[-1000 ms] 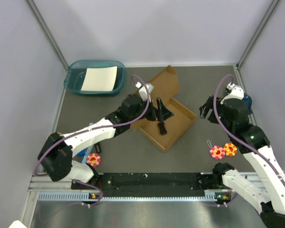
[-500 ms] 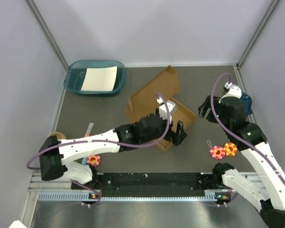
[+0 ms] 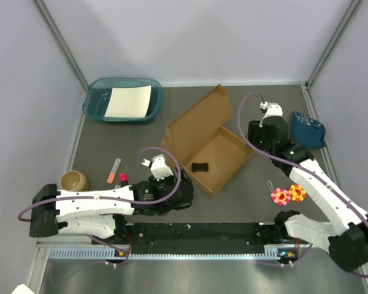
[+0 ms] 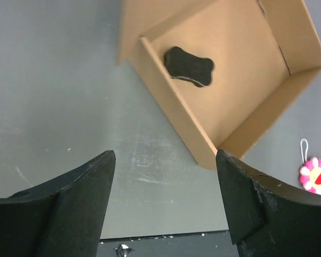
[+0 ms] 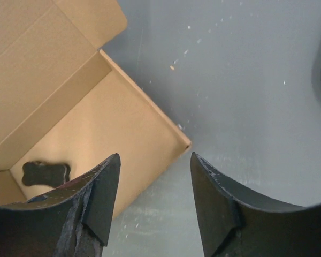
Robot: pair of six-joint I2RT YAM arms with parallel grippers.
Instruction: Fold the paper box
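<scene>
Plain brown corrugated-cardboard mailer box (image 3: pixel 214 156) at the middle of the grey worktop (image 3: pixel 141 141) — walls raised, lid flap lying open, small black bone-shaped piece (image 3: pixel 200 166) inside. Left jaws, wide and empty, hang short of its near wall; right jaws, partly open and empty, hover above its right corner — probably to reach the lid

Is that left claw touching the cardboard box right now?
Apart. In the left wrist view, bare grey table shows between the open left gripper and the paper box.
</scene>
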